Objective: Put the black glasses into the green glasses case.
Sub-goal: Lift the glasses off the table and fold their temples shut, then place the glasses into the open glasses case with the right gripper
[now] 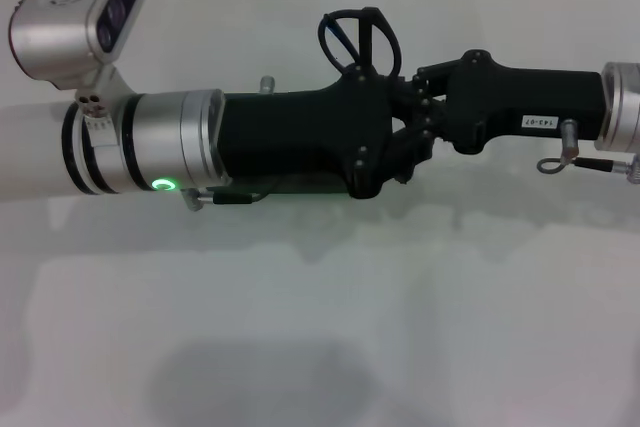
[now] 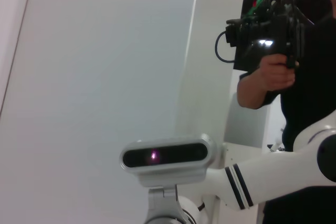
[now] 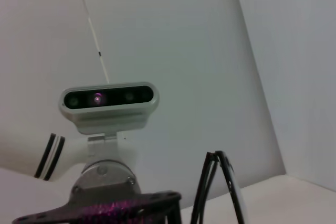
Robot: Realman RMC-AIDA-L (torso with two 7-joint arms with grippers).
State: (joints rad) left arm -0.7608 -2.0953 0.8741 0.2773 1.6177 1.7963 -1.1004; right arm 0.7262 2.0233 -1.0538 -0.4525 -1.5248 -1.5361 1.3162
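Silver wrist w/ green LED ring [image 1: 161,185], black hand bodies, white arm w/ black stripes [image 2: 239,187], silver wrist cam [image 1: 85,12].

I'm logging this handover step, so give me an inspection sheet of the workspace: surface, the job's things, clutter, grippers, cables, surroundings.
Surface: white table, bare where it shows.
Job's things: black glasses held up between the two grippers, folded; green case partly seen.
Clutter: nothing seen.
Grippers: left gripper and right gripper meet at the middle, above the table, both at the glasses; which one grips cannot be told.
Cables: a thin wire with a loop end on the right arm.
Surroundings: white walls; in the left wrist view a person stands holding a camera.
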